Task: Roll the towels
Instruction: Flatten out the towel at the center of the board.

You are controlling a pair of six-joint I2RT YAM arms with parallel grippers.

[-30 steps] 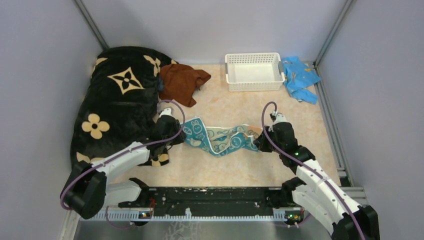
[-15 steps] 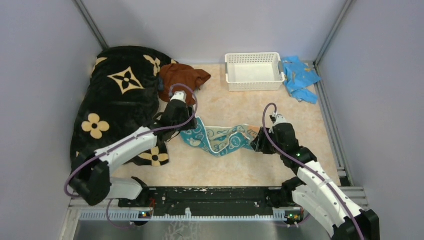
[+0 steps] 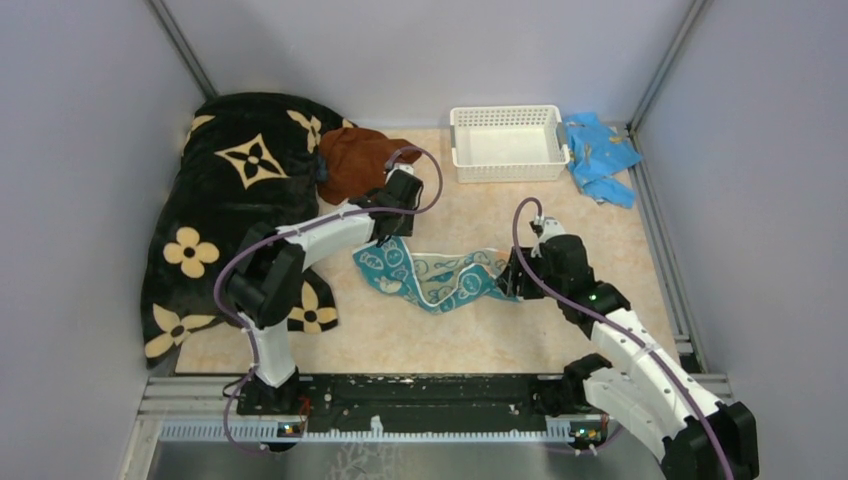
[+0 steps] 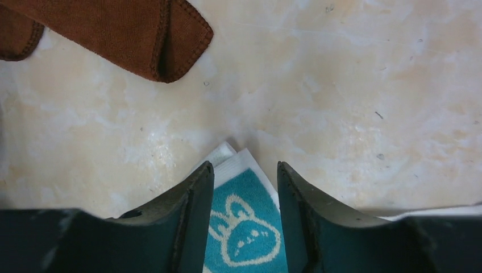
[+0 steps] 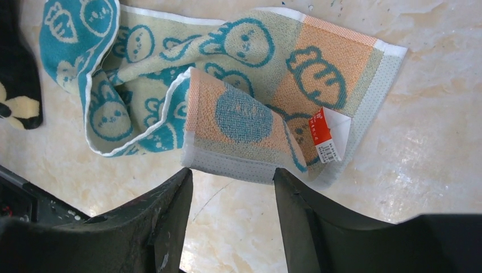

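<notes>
The teal-and-white patterned towel (image 3: 440,278) lies crumpled lengthwise on the table's middle. Its right end is folded over, showing an orange patch and a red tag (image 5: 239,68). My left gripper (image 3: 388,232) hovers open over the towel's far left corner (image 4: 244,227), which lies between the fingers (image 4: 245,170) but is not pinched. My right gripper (image 3: 512,278) is open too, its fingertips (image 5: 233,173) just short of the folded white hem. The rust-brown towel (image 3: 355,160) is bunched at the back left (image 4: 113,28). A sliver of dark grey-blue towel (image 3: 321,168) peeks out beside it.
A big black blanket with tan flowers (image 3: 240,210) fills the left side. A white basket (image 3: 505,145) stands at the back, with a light-blue cloth (image 3: 600,155) to its right. Grey walls close in the table on three sides.
The right gripper has opened and let go of the teal towel's right end. The left arm has swung toward the back and right, to the towel's far corner. The right gripper has barely shifted.
</notes>
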